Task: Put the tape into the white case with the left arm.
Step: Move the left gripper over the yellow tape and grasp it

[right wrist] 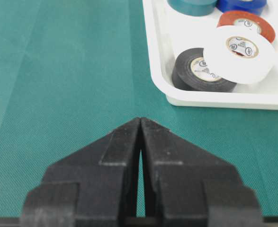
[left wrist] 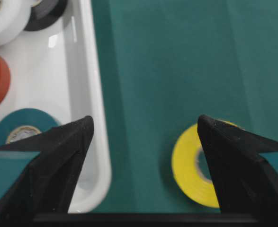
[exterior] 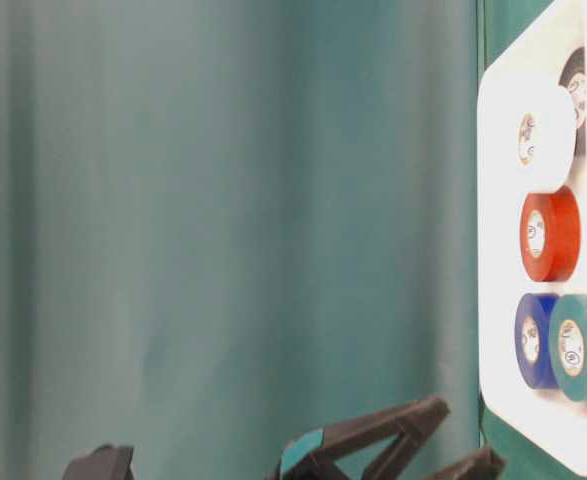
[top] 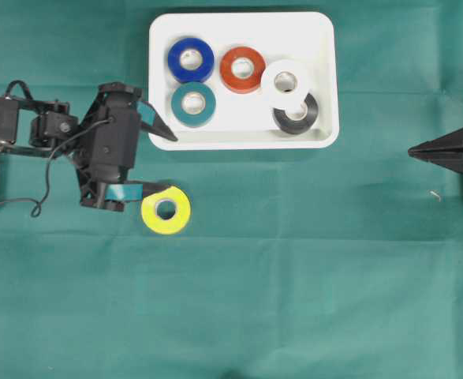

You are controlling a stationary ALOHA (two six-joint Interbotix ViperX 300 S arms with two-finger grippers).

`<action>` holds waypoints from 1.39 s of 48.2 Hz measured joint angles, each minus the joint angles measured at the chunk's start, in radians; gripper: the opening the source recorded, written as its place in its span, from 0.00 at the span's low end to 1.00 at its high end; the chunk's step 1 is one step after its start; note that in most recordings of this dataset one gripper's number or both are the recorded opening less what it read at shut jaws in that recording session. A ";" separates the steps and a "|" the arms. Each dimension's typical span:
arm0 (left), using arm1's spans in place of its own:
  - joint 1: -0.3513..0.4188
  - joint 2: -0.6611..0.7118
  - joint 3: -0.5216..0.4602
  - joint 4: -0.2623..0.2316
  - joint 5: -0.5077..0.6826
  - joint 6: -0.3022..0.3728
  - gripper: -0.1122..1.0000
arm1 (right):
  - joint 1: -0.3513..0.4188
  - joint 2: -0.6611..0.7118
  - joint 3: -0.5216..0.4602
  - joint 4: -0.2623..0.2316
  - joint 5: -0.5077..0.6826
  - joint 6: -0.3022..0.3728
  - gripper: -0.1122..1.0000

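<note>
A yellow tape (top: 181, 219) lies flat on the green cloth, just below the lower left corner of the white case (top: 310, 31). My left gripper (top: 172, 163) hangs open, teal strips on its fingers. One fingertip is over the case's corner rim (left wrist: 100, 142). The other is over the yellow tape (left wrist: 186, 165), covering part of its hole. Nothing is between the jaws of the left gripper (left wrist: 144, 123), only cloth. My right gripper (top: 414, 150) rests at the far right, shut and empty, its tip (right wrist: 140, 120) pointing toward the case (right wrist: 214, 101).
Inside the case lie several rolls: blue (top: 190, 60), red (top: 242, 69), teal (top: 193, 105), and white (top: 285, 82) leaning on black (top: 297, 117). Green cloth covers the table. The table-level view shows the case rim (exterior: 493, 250) and a left finger (exterior: 368, 430).
</note>
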 measured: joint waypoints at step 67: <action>-0.210 0.123 0.064 0.000 -0.009 -0.170 0.91 | 0.000 0.000 0.000 0.000 0.000 0.000 0.02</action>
